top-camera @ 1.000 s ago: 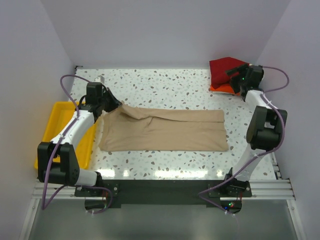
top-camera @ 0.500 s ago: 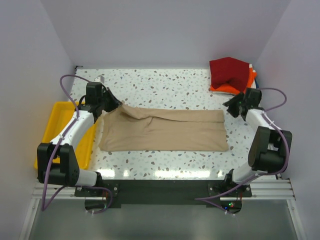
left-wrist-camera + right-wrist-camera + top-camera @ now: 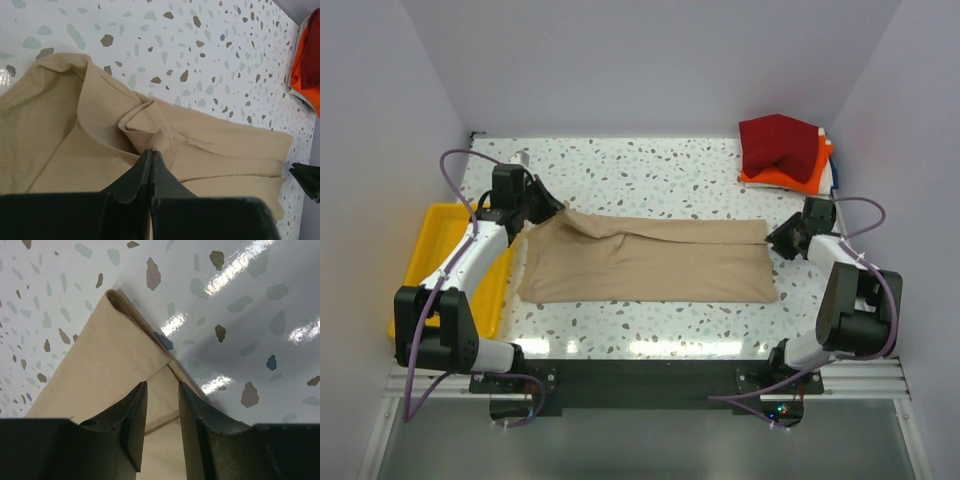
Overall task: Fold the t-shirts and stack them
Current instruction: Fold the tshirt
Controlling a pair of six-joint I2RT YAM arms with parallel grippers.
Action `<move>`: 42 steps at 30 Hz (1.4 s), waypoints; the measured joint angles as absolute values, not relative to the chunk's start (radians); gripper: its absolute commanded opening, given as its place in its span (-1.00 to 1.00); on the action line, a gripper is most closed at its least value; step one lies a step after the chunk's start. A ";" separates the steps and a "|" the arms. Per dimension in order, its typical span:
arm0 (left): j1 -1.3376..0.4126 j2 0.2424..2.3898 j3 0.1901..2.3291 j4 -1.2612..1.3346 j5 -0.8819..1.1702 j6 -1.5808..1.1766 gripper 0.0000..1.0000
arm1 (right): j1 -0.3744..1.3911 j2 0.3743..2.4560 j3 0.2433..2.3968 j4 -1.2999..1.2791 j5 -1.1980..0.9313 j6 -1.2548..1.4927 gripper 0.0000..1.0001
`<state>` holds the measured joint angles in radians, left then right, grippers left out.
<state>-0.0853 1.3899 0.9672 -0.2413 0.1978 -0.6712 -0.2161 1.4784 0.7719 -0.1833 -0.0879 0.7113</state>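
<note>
Two robot arms work at either end of a tan t-shirt [image 3: 650, 260] lying in a long band on a speckled table [image 3: 650, 180].
At the shirt's far left corner, the left gripper [image 3: 151, 151] is pinched tight on a raised fold of the cloth. At its far right corner, the right gripper [image 3: 162, 385] straddles the hem with a narrow gap between its jaws. Beyond that corner, well apart, a dark red t-shirt [image 3: 778, 145] lies on an orange t-shirt [image 3: 800, 178].

tan t-shirt [image 3: 650, 262] partly folded, red [image 3: 778, 145] atop orange [image 3: 815, 175]
</note>
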 measured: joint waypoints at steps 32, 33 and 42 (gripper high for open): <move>-0.085 1.388 0.966 -0.231 0.206 -0.672 -1.00 | -0.212 1.622 0.783 -0.063 -0.096 0.722 -0.58; -0.085 1.388 0.966 -0.230 0.206 -0.672 -1.00 | -0.210 1.624 0.784 -0.063 -0.096 0.722 -0.60; -0.085 1.389 0.966 -0.226 0.206 -0.673 -1.00 | -0.209 1.630 0.794 -0.082 -0.095 0.717 -0.78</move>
<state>-0.0853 1.3888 0.9665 -0.2260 0.2058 -0.6727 -0.2089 1.6299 0.7937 -0.0818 -0.0948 0.7174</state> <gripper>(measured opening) 0.012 0.110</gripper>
